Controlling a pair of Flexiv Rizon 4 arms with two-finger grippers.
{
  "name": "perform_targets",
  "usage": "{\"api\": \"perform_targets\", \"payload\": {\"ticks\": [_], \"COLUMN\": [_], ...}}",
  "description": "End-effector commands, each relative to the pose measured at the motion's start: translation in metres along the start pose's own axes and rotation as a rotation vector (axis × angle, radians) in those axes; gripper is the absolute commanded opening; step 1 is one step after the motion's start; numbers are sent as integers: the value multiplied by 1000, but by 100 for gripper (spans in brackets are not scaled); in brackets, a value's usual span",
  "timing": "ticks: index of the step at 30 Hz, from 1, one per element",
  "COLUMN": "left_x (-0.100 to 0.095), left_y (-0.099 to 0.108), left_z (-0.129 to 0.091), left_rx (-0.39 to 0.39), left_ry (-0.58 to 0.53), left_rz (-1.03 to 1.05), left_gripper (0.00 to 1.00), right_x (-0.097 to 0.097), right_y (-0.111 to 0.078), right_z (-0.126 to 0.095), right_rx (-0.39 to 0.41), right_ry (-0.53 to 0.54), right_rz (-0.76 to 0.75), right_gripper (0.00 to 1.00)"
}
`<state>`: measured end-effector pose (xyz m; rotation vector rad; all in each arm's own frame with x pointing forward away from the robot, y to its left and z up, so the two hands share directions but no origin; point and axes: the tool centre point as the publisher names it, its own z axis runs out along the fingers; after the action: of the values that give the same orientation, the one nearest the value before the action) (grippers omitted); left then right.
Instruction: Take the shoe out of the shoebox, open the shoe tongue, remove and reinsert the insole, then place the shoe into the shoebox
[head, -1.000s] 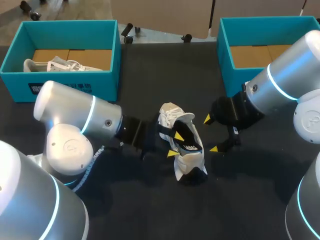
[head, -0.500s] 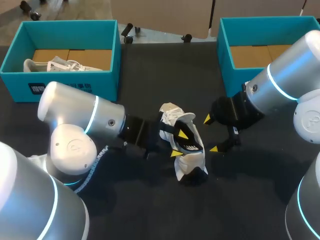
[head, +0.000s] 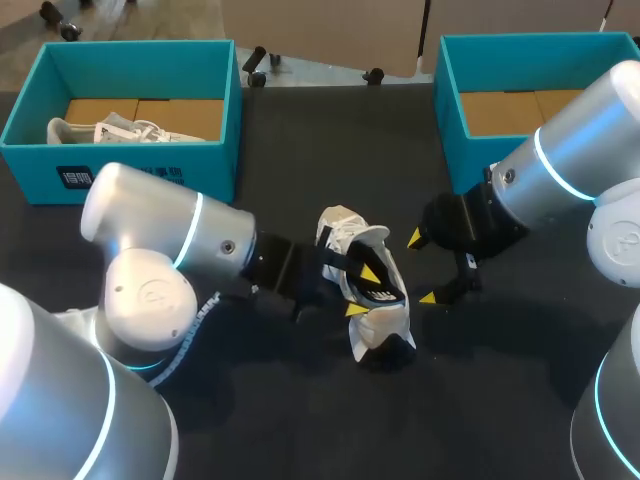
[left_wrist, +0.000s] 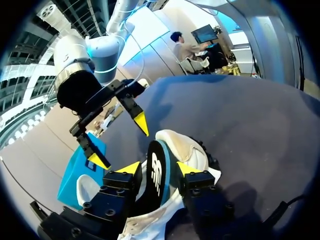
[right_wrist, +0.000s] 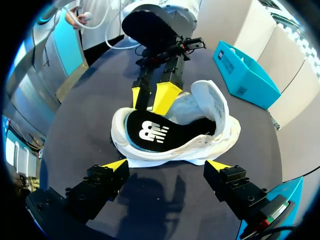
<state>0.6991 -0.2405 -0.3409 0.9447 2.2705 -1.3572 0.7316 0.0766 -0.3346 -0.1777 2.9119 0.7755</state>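
A white shoe (head: 372, 325) stands on its sole mid-table, its opening facing up. The black insole (head: 378, 284) with a white logo sits in that opening. My left gripper (head: 360, 290) comes in from the left with both yellow tips inside the shoe. In the left wrist view the insole (left_wrist: 156, 172) stands edge-on between the fingers (left_wrist: 131, 168), which are closing on it from both sides. My right gripper (right_wrist: 167, 166) hangs open just in front of the shoe (right_wrist: 210, 127), touching nothing. It shows ahead of the left gripper as well, right gripper (left_wrist: 119, 141).
A teal shoebox (head: 150, 160) at the back left holds a second white shoe (head: 110, 130). Another teal box (head: 455, 130) stands at the back right behind my right arm, showing only its cardboard floor. The table top is dark.
My left arm has pushed a little to the right, its yellow tips going deeper into the shoe. The shoe has hardly shifted, and the right arm has kept still.
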Motion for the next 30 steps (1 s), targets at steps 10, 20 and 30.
{"api": "perform_targets", "payload": {"ticks": [10,20,30], "left_x": [-1,2,4], "left_y": [4,3,16], "left_z": [19,6,3], "left_rx": [-16,-10,-17], "left_ry": [40,51,60], "left_rz": [3,33,60], "left_gripper": [17,0,0], "right_x": [1,1,1], "right_y": [0,0,0], "right_z": [0,0,0], "right_rx": [0,0,0], "right_ry": [-2,-2,-2], "right_rz": [0,0,0], "right_gripper": [100,100,100]}}
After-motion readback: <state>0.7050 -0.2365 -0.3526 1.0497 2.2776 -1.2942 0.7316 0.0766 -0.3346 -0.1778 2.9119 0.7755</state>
